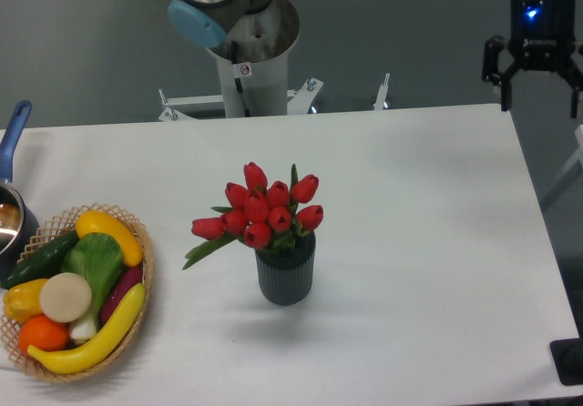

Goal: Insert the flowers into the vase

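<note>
The white tabletop fills most of the frame, its near right corner cut off by the lower edge. Behind it at upper centre stands the robot base, a grey column with a blue joint cap; a small red-and-white sticker on it is too small to read. At the lower left, a woven basket holds toy produce: yellow bananas, a green leafy piece, a cucumber, an orange and a pale round slice. A blue-handled pot is cut off by the left edge. In the middle of the tabletop stands the vase, dark grey, ribbed and upright. The flowers sit in its mouth, red tulip buds bunched together and spreading wider than the vase, with a long green leaf drooping to the left. At the upper right corner, beyond the tabletop's far edge, hangs the hand, lit blue above, its fingers spread wide and holding nothing; the right finger is partly cut off by the frame.
</note>
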Controlling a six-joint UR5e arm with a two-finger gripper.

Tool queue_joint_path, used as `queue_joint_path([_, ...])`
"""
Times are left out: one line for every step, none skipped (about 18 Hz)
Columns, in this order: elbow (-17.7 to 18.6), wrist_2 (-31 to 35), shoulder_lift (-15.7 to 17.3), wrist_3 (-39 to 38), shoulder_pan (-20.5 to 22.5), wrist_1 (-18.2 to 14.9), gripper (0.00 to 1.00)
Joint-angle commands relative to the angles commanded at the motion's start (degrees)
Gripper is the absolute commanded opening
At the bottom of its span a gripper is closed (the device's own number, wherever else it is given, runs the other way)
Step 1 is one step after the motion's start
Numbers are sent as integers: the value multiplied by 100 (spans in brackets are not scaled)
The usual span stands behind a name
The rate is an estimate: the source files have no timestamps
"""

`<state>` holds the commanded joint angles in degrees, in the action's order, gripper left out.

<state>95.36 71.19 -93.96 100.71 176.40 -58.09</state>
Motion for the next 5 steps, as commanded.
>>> queue_joint_path([18,35,9,88,0,-18,100])
queue_joint_path([44,113,26,167,0,-27,100])
queue_joint_path([97,184,61,185,0,-27,100])
queue_joint_path([132,185,79,194,17,-18,100])
queue_joint_path([167,185,88,194,18,-18,100])
